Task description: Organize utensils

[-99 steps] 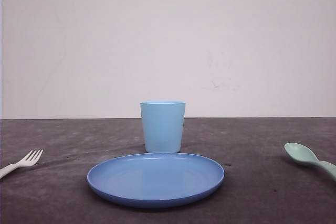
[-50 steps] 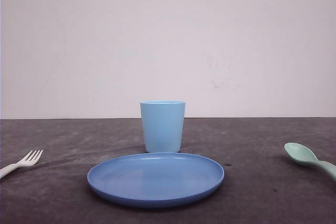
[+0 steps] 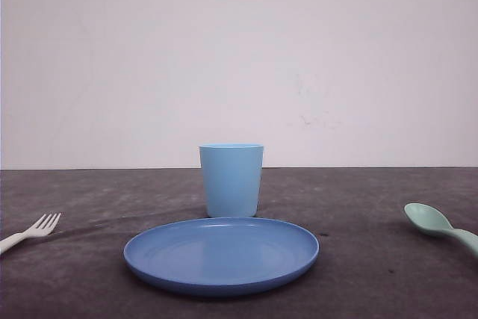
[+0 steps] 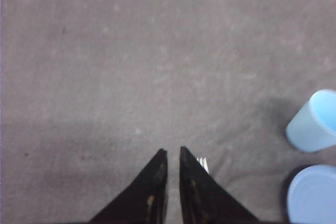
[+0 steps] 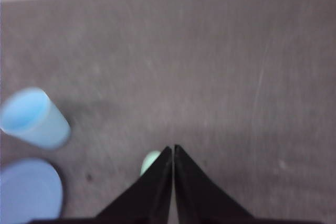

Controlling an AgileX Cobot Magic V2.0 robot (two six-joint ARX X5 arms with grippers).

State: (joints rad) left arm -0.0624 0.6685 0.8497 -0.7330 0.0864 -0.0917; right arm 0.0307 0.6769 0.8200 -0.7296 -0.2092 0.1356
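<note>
Nothing moved; fork point(image 4: 203, 164) beside left pincer point(image 4: 170, 153).

Left gripper point(image 4: 170, 151) above the table, black fingers point(image 4: 155, 174) nearly together, only a thin gap between the tips. Right gripper point(image 5: 173, 148) also above the table, tips pressed together, no gap visible.

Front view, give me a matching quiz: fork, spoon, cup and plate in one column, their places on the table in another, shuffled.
Things:
1. fork
2. spoon
3. cup
4. plate

Places:
A. middle, nearest the camera
B. far left edge
C. middle, behind the plate
D. far right edge

Pairs: 1-B, 2-D, 3-C, 4-A
</note>
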